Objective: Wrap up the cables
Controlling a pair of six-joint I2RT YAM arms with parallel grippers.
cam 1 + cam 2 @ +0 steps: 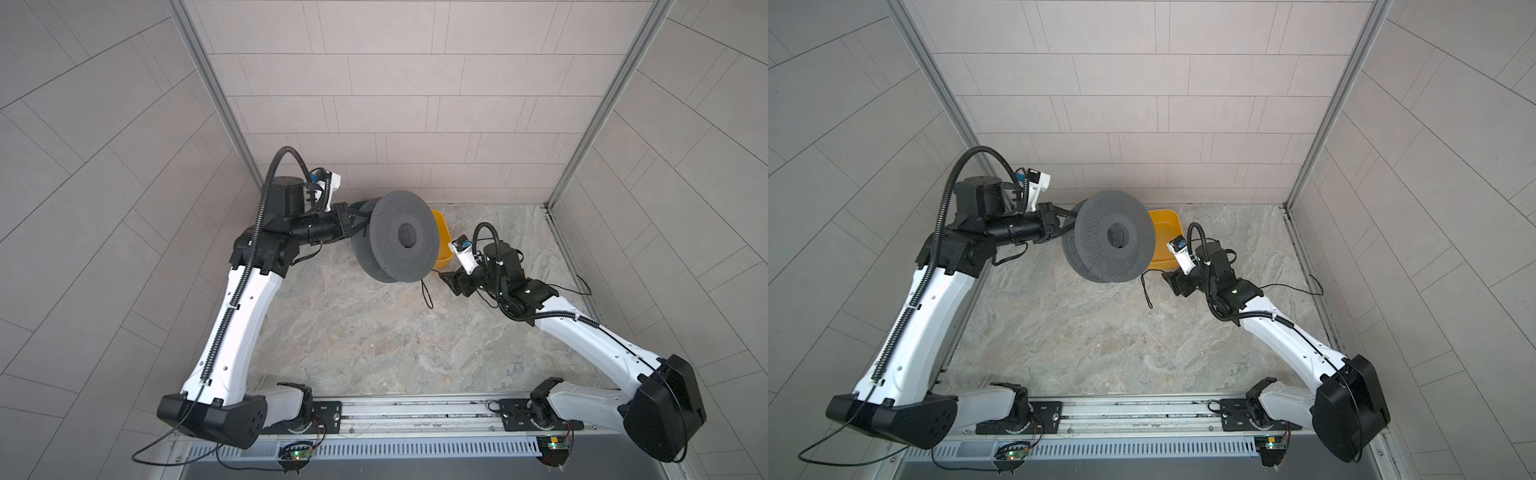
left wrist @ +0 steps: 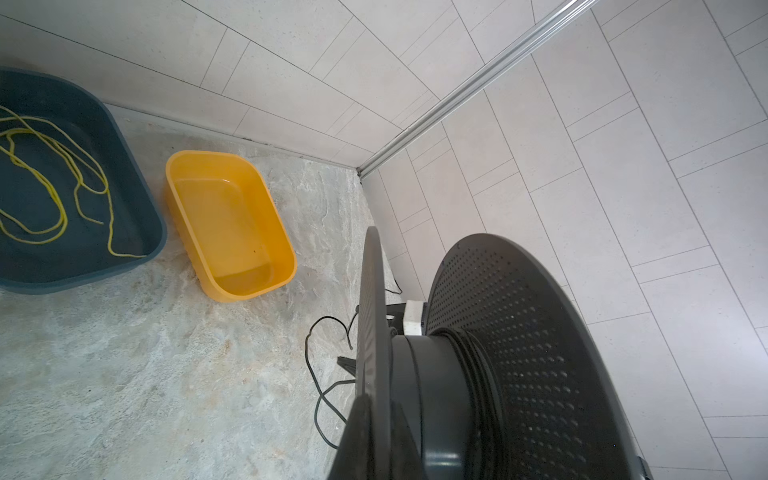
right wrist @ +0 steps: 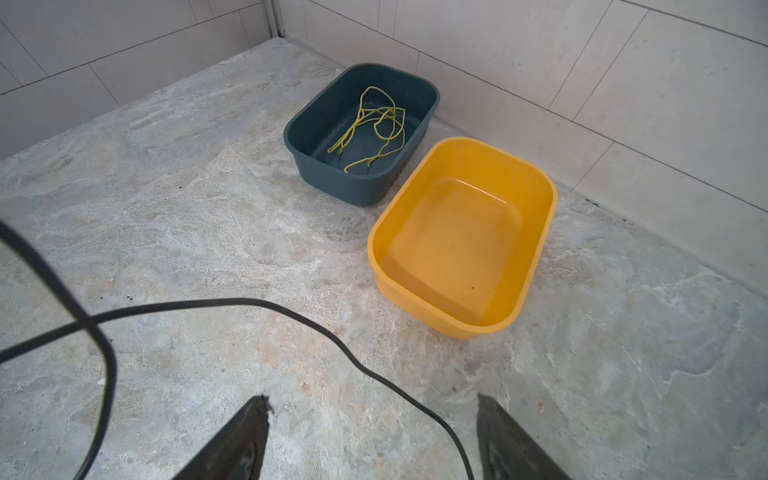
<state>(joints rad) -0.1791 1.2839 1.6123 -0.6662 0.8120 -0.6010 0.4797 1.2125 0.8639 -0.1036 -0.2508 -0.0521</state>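
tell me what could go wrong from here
1. The thin glossy black cord runs ungripped through the open right hand, so it may slip free.
2. Its slack loops cross over the stone-patterned table and could tangle while winding onto the grey perforated spool in the left hand.

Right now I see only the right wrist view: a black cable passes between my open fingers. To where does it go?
Observer: The cable runs to a grey perforated spool, seen in both top views.
Operator: What holds this spool?
Observer: The left gripper, shut on it, holds it tilted in the air.
Operator: Is any cable wound already?
Observer: Yes, the left wrist view shows several turns on the hub.
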